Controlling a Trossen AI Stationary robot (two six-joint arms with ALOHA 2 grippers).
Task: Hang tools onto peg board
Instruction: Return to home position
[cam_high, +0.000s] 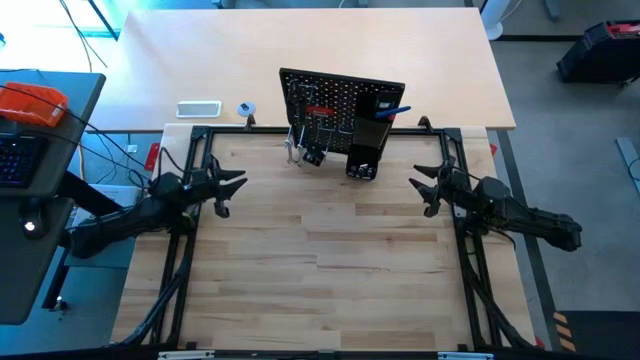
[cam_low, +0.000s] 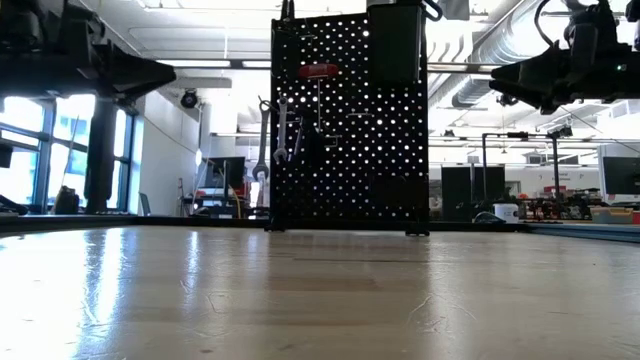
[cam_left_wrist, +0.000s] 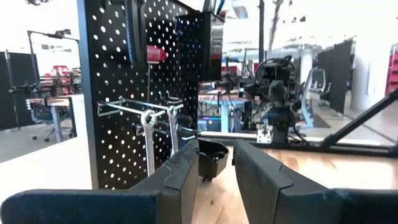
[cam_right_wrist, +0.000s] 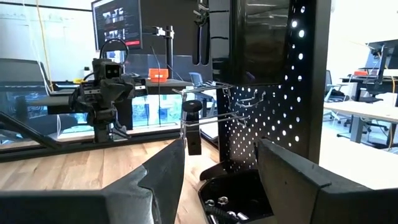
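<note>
Homing step: left gripper (cam_high: 232, 193) and right gripper (cam_high: 422, 195) flank the upright black perforated peg board (cam_high: 335, 100), both parted, empty. Tools (cam_high: 296, 150) hang there; only parking remains, probably.

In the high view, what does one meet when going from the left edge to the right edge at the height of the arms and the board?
Orange object → left tool, open → peg board → right tool, open.

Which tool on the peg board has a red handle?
The red-handled tool high on the peg board, above the silver wrenches, which are bare metal.
</note>
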